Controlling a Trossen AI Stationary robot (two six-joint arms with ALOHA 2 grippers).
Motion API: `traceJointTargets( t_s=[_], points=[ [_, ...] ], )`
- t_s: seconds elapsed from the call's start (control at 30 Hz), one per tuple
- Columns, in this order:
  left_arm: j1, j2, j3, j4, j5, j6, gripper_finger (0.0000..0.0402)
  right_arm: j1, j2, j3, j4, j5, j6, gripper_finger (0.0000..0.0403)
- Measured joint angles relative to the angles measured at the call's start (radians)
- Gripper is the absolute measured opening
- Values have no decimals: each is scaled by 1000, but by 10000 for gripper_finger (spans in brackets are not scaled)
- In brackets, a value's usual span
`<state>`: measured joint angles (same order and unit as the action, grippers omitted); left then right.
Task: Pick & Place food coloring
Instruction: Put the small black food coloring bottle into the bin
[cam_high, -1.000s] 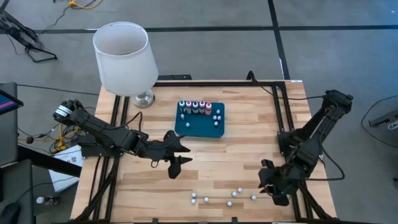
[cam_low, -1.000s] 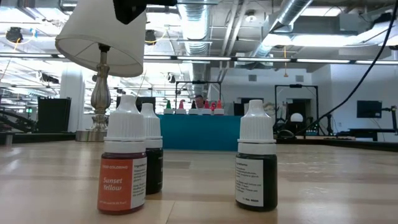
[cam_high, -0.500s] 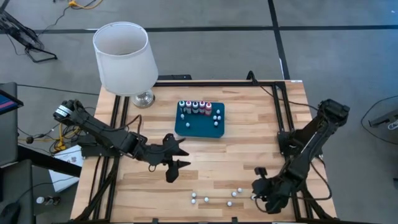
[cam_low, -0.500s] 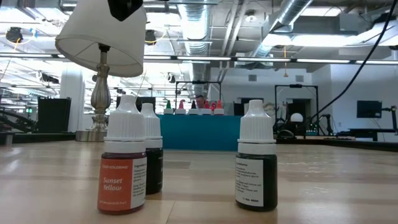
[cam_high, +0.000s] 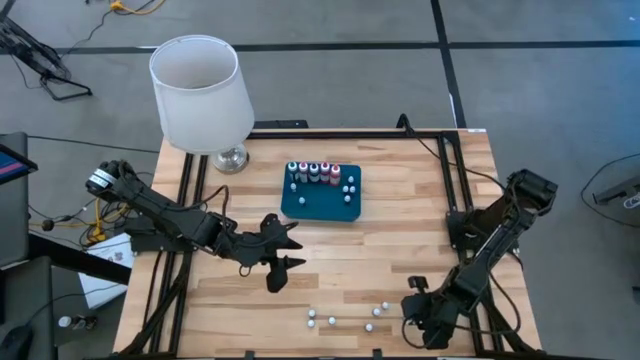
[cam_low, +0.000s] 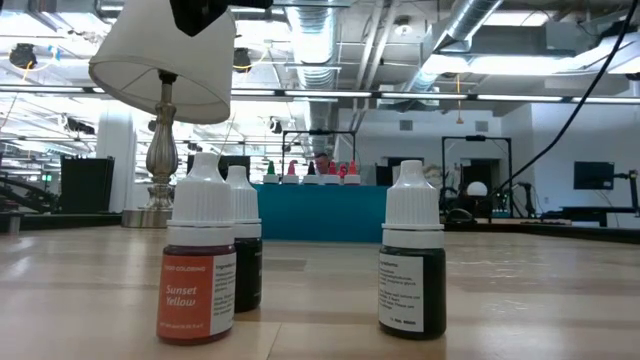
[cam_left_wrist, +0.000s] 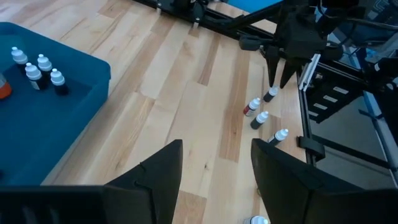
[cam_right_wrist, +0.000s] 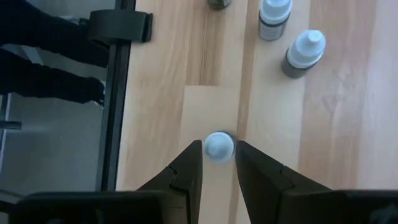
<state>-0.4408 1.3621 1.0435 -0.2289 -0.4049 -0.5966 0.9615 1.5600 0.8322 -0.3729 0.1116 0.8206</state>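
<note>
Wooden table (cam_high: 400, 240): right gripper (cam_right_wrist: 218, 163) hangs over a loose bottle (cam_right_wrist: 219, 146), jaws spread around its white cap; left gripper (cam_high: 283, 262) hovers mid-table, jaws spread.

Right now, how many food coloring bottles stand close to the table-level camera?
3: an orange Sunset Yellow bottle on the left, a dark bottle just behind it, and another dark bottle apart on the right. Others may be hidden behind these.

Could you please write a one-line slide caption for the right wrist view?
Right gripper poised directly above a white-capped food coloring bottle, fingers open either side of its cap, two more bottles standing nearby on the wooden table.
</note>
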Motion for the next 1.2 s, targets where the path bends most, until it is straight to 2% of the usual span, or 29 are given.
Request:
traceJointTargets(
  t_s=[0.33,0.9,1.2],
  points=[
    [0,0,0,-7,-1,-1,182,-4,0,0,-12,0,8,86],
    [0,0,0,-8,0,-11,182,-4,0,0,7,18,-74,87],
    [-13,0,0,-9,0,-11,182,-8,0,0,8,19,-88,110]
  ],
)
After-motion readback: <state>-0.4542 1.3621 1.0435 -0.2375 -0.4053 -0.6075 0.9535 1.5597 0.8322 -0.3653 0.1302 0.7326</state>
